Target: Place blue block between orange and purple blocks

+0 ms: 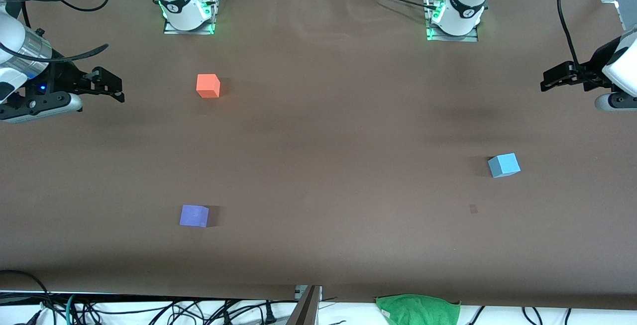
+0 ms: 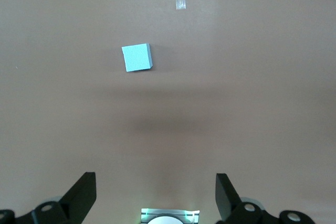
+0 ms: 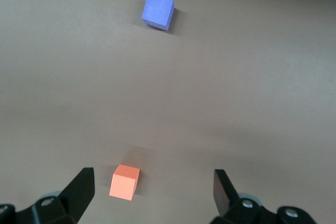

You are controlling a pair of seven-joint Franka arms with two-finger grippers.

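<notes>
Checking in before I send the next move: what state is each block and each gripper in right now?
Blue block: flat on the table, toward the left arm's end, not held.
Orange block: flat on the table, toward the right arm's end, untouched.
Purple block: flat on the table, nearer the front camera than the orange block, gap between them unfilled.
Left gripper: open, holding nothing, waiting.
Right gripper: open, holding nothing, waiting.

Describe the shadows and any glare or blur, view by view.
Front view: soft, even light; the orange block and purple block each cast a short shadow toward the left arm's end, and green glow rings both arm bases. Left wrist view: a broad diffuse shadow band crosses the table near the blue block; sharp, no glare. Right wrist view: faint shadows only, blocks in focus.
</notes>
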